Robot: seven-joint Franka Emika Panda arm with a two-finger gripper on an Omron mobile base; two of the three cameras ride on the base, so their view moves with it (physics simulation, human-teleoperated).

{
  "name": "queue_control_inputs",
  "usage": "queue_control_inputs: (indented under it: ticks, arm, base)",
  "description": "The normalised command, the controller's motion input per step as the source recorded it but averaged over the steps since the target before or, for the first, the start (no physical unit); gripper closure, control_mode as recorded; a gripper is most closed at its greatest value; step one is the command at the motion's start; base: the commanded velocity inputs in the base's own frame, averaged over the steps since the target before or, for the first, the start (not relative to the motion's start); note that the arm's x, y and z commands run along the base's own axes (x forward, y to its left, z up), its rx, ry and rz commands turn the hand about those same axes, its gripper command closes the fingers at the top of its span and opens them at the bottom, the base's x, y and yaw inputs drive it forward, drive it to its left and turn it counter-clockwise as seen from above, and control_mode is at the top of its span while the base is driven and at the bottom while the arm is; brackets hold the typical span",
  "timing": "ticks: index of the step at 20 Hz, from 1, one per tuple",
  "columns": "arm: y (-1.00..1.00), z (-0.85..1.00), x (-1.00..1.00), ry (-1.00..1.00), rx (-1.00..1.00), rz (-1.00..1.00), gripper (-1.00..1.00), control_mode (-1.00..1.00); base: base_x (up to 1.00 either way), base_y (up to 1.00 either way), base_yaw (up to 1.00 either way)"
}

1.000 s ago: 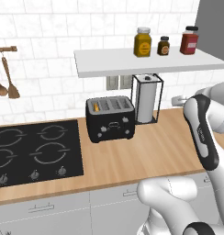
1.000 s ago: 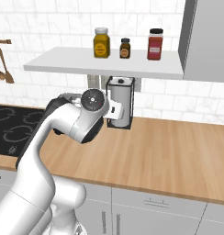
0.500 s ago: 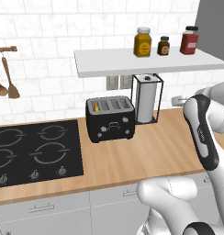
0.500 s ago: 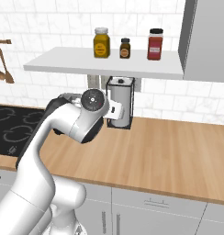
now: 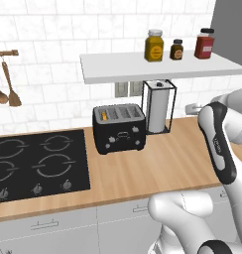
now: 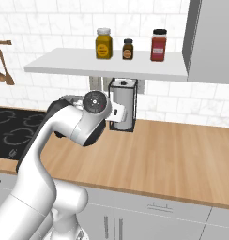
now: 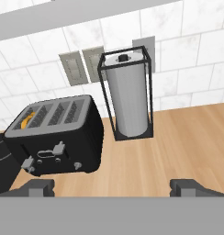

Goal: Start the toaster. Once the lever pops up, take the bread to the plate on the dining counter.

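The black toaster [image 5: 119, 129] stands on the wood worktop against the tiled wall, right of the stove. In the hand view the toaster [image 7: 58, 135] lies at the lower left with its lever [image 7: 58, 148] and grey knobs facing me. The bread [image 7: 27, 120] shows as an orange edge sunk in the slot farthest from the paper towel; from the left base it is the bread [image 5: 104, 115] in the left slot. My gripper [image 7: 112, 187] hangs open and empty, back from the toaster and to its right. The plate and the dining counter are out of view.
A paper towel roll in a black wire holder [image 5: 158, 106] stands just right of the toaster. A white shelf [image 5: 152, 67] with three jars hangs above both. The black stove [image 5: 36, 163] is to the left, with wooden utensils [image 5: 8, 89] on the wall.
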Motion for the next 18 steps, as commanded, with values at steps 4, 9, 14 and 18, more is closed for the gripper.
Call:
queue_control_inputs:
  ticks: [4,9,14,18]
  arm:
    - [0.0,0.0,0.0,0.0,0.0,0.0,-1.0,-1.0]
    - [0.0,0.0,0.0,0.0,0.0,0.0,-1.0,-1.0]
    - [0.0,0.0,0.0,0.0,0.0,0.0,-1.0,-1.0]
    - [0.0,0.0,0.0,0.0,0.0,0.0,-1.0,-1.0]
  base:
    - [0.0,0.0,0.0]
    - [0.0,0.0,0.0]
    - [0.0,0.0,0.0]
    - [0.0,0.0,0.0]
